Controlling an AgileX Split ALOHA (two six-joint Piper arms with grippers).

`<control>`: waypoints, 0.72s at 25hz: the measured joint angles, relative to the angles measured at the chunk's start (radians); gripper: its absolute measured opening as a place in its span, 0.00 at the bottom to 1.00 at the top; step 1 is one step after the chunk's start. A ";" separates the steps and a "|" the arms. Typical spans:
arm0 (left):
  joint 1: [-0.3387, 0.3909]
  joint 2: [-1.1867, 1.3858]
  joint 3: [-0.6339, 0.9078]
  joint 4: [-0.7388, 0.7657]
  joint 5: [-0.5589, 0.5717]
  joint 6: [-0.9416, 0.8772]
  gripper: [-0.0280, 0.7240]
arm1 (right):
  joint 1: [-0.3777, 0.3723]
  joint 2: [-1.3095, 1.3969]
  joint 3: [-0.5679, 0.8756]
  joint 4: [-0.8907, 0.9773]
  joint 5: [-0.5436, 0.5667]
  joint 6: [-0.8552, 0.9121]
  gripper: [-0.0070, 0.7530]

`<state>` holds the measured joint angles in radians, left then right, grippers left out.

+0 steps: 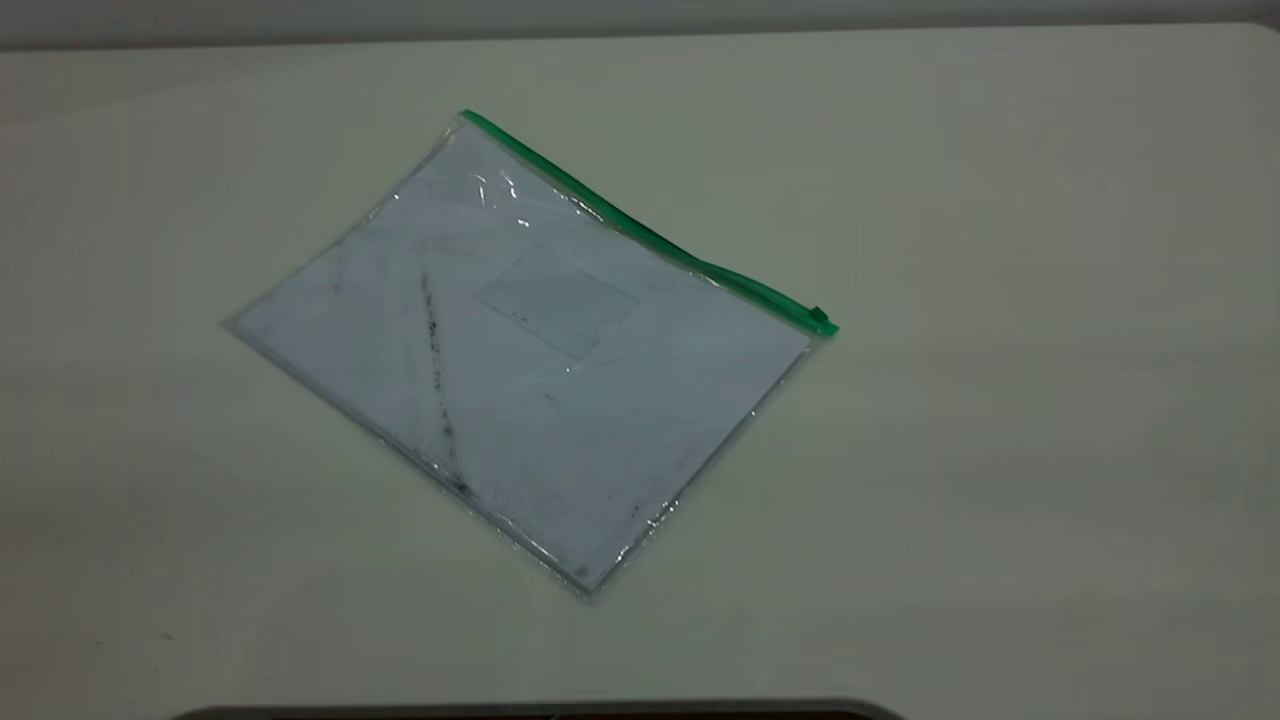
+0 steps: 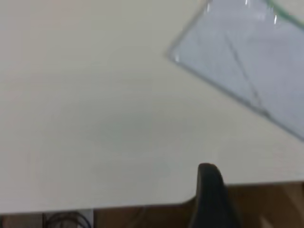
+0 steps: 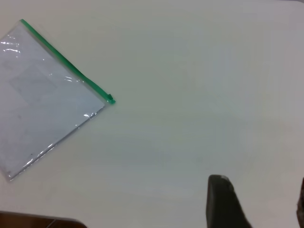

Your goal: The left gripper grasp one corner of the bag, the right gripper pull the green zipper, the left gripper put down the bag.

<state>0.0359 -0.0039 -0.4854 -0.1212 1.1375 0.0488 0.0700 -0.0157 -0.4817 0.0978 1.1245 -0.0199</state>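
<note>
I saw the bag (image 1: pixel 520 350) lying flat mid-bench (image 1: pixel 1000 450), white sheet (image 1: pixel 600 420) inside, green zipper (image 1: pixel 640 228) along its far edge, slider (image 1: pixel 818 318) at the right end. Both claws stood well apart from it; I couldn't tell either's opening.

Clear bag (image 1: pixel 520 370) with a white sheet, dark diagonal smudge, bright green zipper (image 1: pixel 640 225) edge, on an off-white table (image 1: pixel 1000 450).

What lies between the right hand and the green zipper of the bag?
Nothing: in the right wrist view only bare table separates the right hand from the green zipper.
</note>
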 joint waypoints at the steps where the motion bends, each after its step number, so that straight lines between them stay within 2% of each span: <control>1: 0.000 -0.008 -0.002 0.000 0.008 0.000 0.74 | 0.000 0.000 0.000 0.000 0.000 0.000 0.55; 18: 0.000 0.004 -0.002 -0.005 0.012 -0.002 0.74 | 0.000 0.000 0.000 0.000 -0.001 0.000 0.55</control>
<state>0.0359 0.0002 -0.4875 -0.1259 1.1492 0.0464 0.0700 -0.0157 -0.4817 0.0978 1.1236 -0.0199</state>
